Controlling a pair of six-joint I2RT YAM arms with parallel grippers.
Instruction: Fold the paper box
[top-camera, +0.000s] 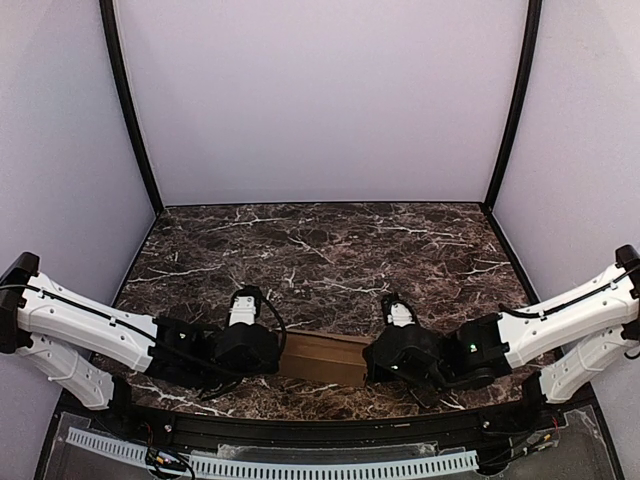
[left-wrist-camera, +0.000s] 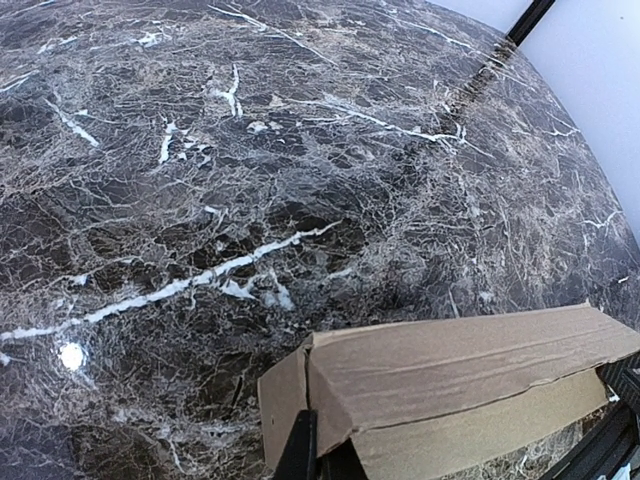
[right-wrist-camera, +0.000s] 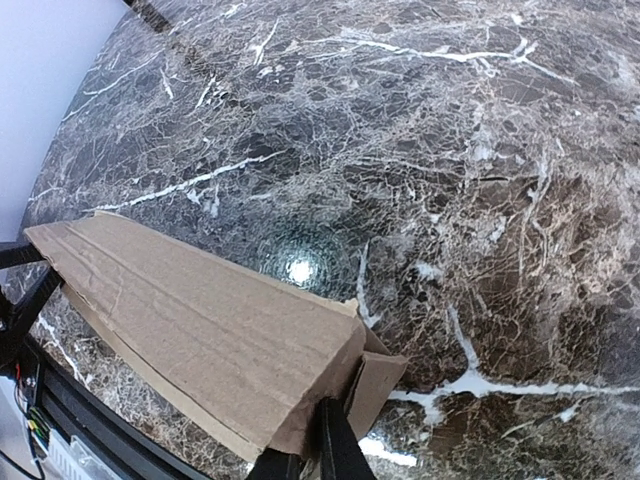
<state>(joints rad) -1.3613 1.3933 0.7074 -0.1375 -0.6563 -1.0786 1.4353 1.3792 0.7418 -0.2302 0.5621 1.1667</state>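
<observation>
The paper box (top-camera: 322, 358) is a long brown cardboard sleeve lying on the marble table near its front edge, between my two arms. My left gripper (top-camera: 279, 356) is at its left end. In the left wrist view the dark fingers (left-wrist-camera: 300, 448) pinch the end wall of the box (left-wrist-camera: 470, 370) beside a small side flap. My right gripper (top-camera: 371, 362) is at the right end. In the right wrist view its fingers (right-wrist-camera: 335, 450) stand close together on the end edge of the box (right-wrist-camera: 200, 320), next to a loose flap (right-wrist-camera: 375, 385).
The dark marble table (top-camera: 330, 250) stretches back to pale walls with black corner posts (top-camera: 130, 110). A black rail and a white slotted strip (top-camera: 300, 465) run along the near edge behind the arm bases.
</observation>
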